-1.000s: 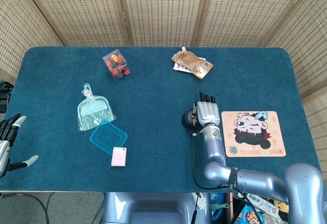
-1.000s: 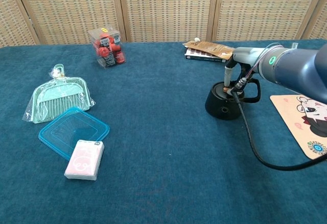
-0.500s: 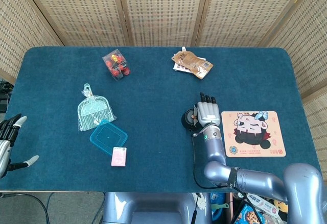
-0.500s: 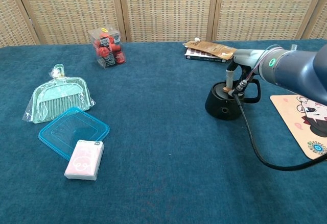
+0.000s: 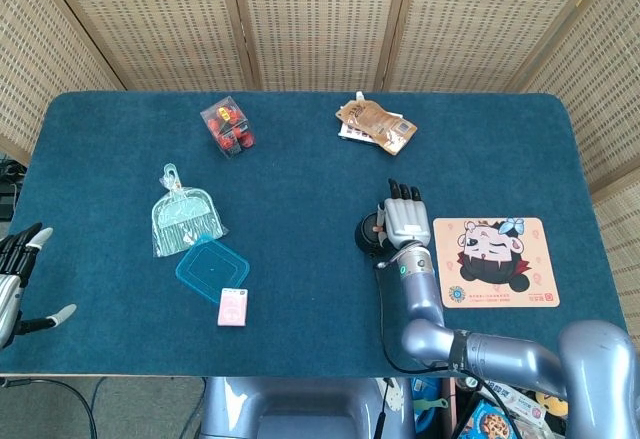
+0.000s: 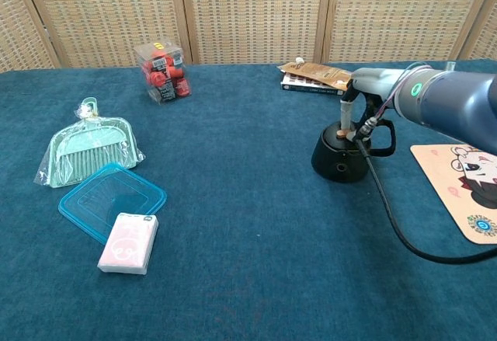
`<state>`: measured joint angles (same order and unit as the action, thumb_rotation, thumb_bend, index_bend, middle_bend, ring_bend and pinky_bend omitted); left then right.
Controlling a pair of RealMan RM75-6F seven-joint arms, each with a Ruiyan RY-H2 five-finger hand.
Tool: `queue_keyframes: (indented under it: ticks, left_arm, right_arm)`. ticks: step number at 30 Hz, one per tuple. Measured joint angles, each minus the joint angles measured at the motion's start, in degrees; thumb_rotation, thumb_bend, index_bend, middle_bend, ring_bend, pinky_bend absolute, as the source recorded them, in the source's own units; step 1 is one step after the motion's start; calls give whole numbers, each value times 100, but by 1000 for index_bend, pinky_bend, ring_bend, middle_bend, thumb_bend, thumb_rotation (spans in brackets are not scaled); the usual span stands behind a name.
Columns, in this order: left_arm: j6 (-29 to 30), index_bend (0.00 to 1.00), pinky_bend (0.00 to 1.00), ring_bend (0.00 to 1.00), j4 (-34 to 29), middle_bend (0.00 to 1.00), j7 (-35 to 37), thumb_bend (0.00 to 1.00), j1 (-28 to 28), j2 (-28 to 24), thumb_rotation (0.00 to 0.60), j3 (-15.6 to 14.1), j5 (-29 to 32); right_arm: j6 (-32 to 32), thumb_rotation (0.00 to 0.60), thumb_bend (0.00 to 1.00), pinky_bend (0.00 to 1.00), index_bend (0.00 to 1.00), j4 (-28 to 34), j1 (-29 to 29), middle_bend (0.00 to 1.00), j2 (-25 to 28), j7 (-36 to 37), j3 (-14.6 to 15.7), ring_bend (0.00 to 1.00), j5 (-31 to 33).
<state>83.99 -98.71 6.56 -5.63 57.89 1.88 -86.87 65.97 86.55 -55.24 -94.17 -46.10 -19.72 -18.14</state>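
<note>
My right hand (image 5: pixel 405 221) is held above the blue cloth, fingers stretched out away from me, right beside a squat black round object (image 5: pixel 370 234) (image 6: pixel 338 159). In the chest view its thumb (image 6: pixel 344 117) touches the top of that object, and the grey forearm (image 6: pixel 446 102) comes in from the right. The object's brown knob is clasped between the thumb and a finger. My left hand (image 5: pixel 14 281) hangs at the table's left edge with its fingers spread, holding nothing. The chest view does not show it.
A cartoon mouse pad (image 5: pixel 495 261) (image 6: pixel 463 187) lies right of the right hand. Brown pouches (image 5: pixel 375 124) sit at the back. To the left are a clear box of red items (image 5: pixel 227 126), a bagged mint brush set (image 5: pixel 183 217), a blue lid (image 5: pixel 212 269) and a pink tissue pack (image 5: pixel 232 306).
The right thumb has shifted very slightly on top of the black object. Everything else has stayed in place.
</note>
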Motion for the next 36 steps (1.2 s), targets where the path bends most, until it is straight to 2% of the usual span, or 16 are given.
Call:
queue_keyframes:
  ticks: [8, 13, 17, 22, 27, 30, 31, 33, 34, 36]
  left_arm:
    - [55, 0, 0, 0, 22, 0, 112, 67, 15, -17, 600, -14, -74]
    - [93, 0, 0, 0, 34, 0, 152, 68, 24, -24, 600, -30, -137]
    - [132, 0, 0, 0, 62, 0, 201, 67, 31, -14, 600, -38, -188]
    - [183, 0, 0, 0, 70, 0, 207, 68, 50, -9, 600, -58, -246]
    - [211, 0, 0, 0, 55, 0, 171, 68, 65, -5, 600, -63, -249]
    - [192, 0, 0, 0, 57, 0, 175, 68, 59, -2, 600, -62, -238]
    - [181, 0, 0, 0, 59, 0, 182, 68, 55, -1, 600, -63, -234]
    - [155, 0, 0, 0, 63, 0, 200, 68, 43, -3, 600, -62, -222]
    - [149, 0, 0, 0, 65, 0, 207, 68, 39, -5, 600, -61, -219]
    - [149, 0, 0, 0, 68, 0, 216, 68, 36, -7, 600, -63, -227]
  right_arm:
    - [249, 600, 603, 0, 640, 1164, 150, 4, 556, 266, -171, 0, -475]
    - [405, 600, 605, 0, 640, 1964, 340, 3, 964, 370, -14, 0, -998]
    - [486, 600, 606, 0, 640, 2208, 498, 0, 1033, 386, 417, 0, -1436]
    - [529, 600, 605, 0, 640, 2229, 737, 0, 874, 392, 1200, 0, -2213]
    - [529, 600, 606, 0, 640, 1889, 932, 0, 548, 339, 1800, 0, -2968]
    - [515, 600, 605, 0, 622, 1565, 1021, 0, 364, 324, 1976, 0, -3341]
    - [503, 600, 581, 0, 586, 1479, 1043, 0, 325, 320, 2013, 0, -3433]
    - [464, 600, 416, 0, 456, 1302, 1078, 0, 268, 282, 2082, 0, -3588]
    - [443, 600, 261, 0, 359, 1250, 1089, 0, 255, 246, 2103, 0, -3626]
    - [377, 600, 67, 0, 238, 1204, 1115, 0, 250, 184, 2116, 0, -3675]
